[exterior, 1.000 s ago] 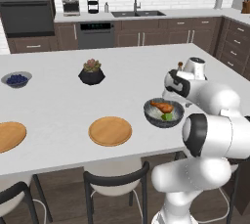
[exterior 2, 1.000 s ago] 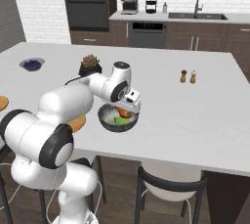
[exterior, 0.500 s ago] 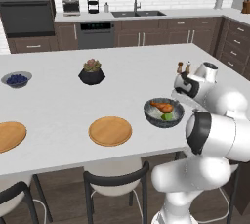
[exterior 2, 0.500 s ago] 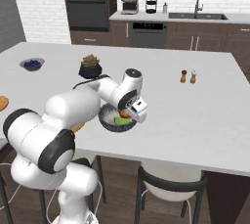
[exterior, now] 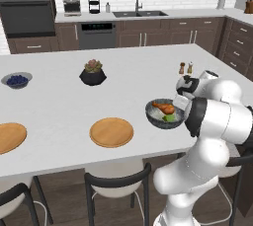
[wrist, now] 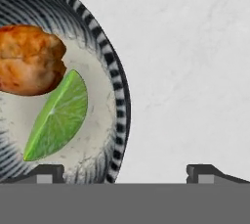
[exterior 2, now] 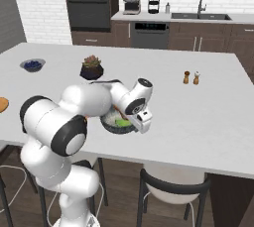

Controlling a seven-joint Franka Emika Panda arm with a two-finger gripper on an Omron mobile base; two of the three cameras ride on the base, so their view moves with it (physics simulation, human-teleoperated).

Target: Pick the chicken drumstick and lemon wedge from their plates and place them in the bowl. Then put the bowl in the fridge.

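And here we are right over the rim of the shallow round bowl (wrist: 114,96), dark with pale streaks on its wall and a light floor. The two dark fingers (wrist: 46,173) are spread wide, released, gripping nothing, one tip over the bowl's edge, the other out over bare white stone. Inside the bowl, the green-yellow lemon wedge (wrist: 58,118) lies tilted, its upper end touching the golden-brown roasted chicken drumstick (wrist: 29,59). Both pieces are in!

Pulling back to the left base view: the bowl (exterior: 154,116) sits on the white marble island surface (exterior: 118,82) near its front edge, just in front of the white arm's hand, drumstick (exterior: 163,105) and wedge (exterior: 169,118) side by side in it. To the left of it, a flat round orange-tan wooden plate (exterior: 111,132), and well apart, at the picture's left edge, a second matching plate (exterior: 10,137).

Farther back, a black faceted pot with a succulent (exterior: 93,73), a small grey bowl of blue berries (exterior: 17,80) out left, and a pair of small shakers (exterior: 186,68) to the right. Beyond them, dark cabinets, a sink with a tap (exterior: 138,10) and a built-in oven (exterior: 31,15).
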